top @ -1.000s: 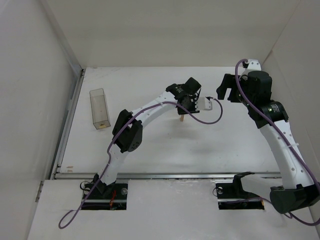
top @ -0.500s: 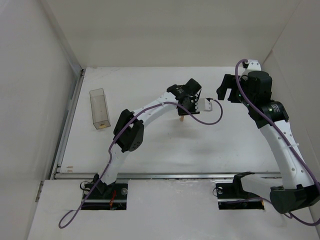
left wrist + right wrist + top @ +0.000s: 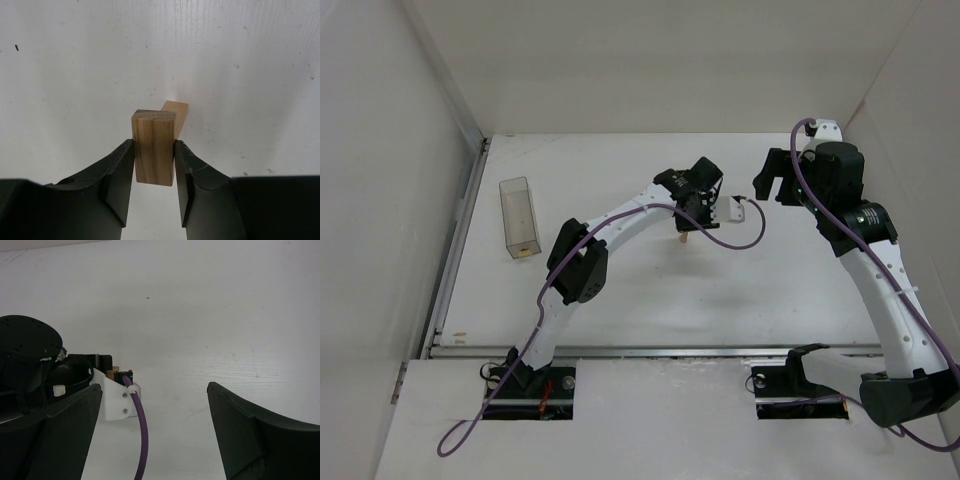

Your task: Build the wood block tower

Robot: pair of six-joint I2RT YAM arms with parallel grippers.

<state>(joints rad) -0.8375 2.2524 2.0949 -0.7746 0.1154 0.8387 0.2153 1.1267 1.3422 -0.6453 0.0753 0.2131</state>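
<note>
Pinch of the left gripper (image 3: 154, 155) holds one wood block (image 3: 154, 147) by its long sides, end toward the mid-table (image 3: 75, 60), partly hiding a second block (image 3: 176, 114) beyond it, likely to align the tower, while the right gripper (image 3: 154, 390) hangs spread and empty nearby.

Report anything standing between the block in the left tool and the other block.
Nothing visible does. The left tool grips one wood block; the other block peeks out right behind it, with no object between.

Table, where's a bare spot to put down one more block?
Bare: between the clear container and the left arm; the patch between that arm and the right arm. Crowded: the middle, where the left hand grips a block beside another block, right hand close by.
</note>
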